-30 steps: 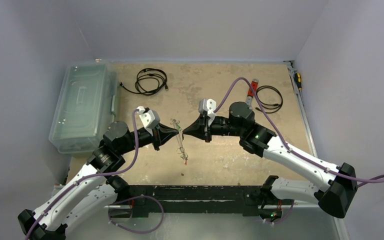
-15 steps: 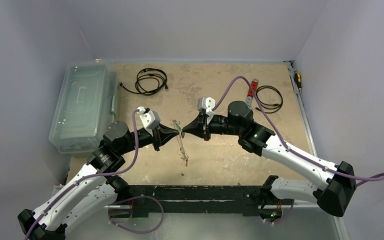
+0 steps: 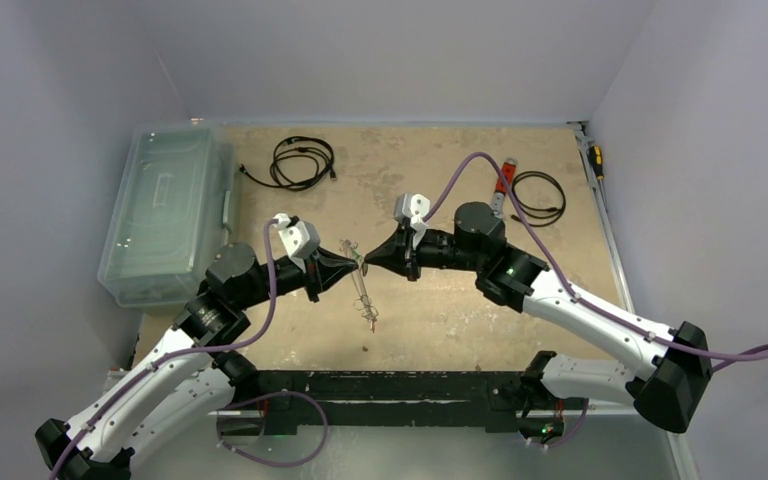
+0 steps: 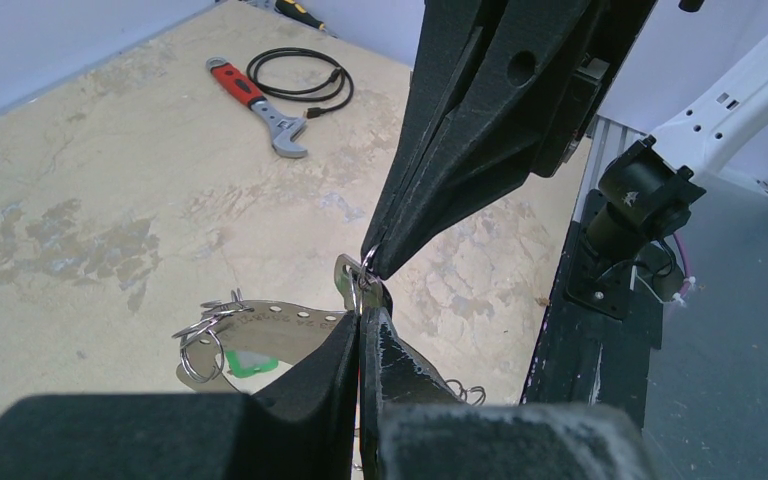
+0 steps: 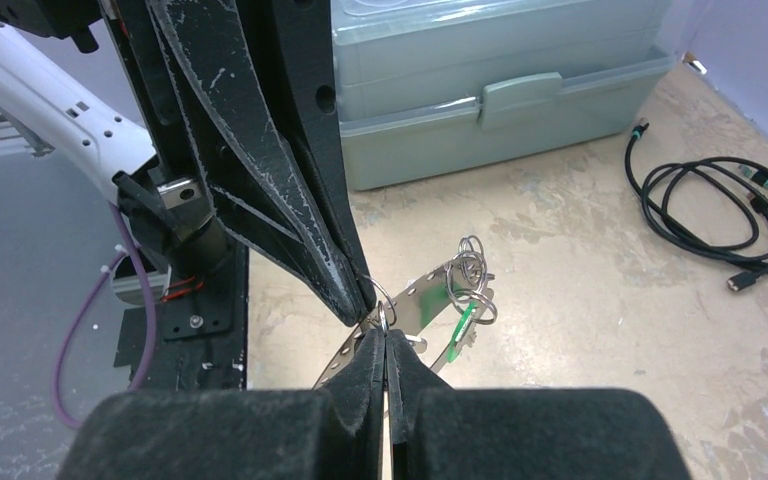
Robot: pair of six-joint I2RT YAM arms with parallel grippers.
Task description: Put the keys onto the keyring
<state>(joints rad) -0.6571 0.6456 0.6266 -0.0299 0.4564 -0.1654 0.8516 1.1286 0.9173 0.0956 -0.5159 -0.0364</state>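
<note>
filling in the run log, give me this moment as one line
left gripper: shut on keyring | right gripper: shut, tip to tip with left, grip unclear | green tag: hanging at keyring

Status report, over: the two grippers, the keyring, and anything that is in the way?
Left gripper and right gripper both shut, tips meeting on the keyring. Green-tagged key hangs from it. Nothing in the way; wrench and cable lie far off.

1. Table (image 3: 430, 170): tan, mottled with darker stains;
2. Wrench (image 4: 260, 105): red handle, grey head;
3. Cable (image 5: 652, 195): black;
4. Box (image 5: 500, 60): pale translucent green;
5. Key (image 5: 460, 335): green tag;
6. Keyring (image 5: 415, 300): silver-grey;
7. Left gripper (image 4: 360, 320), right gripper (image 5: 385, 335): black, white-flecked.
</note>
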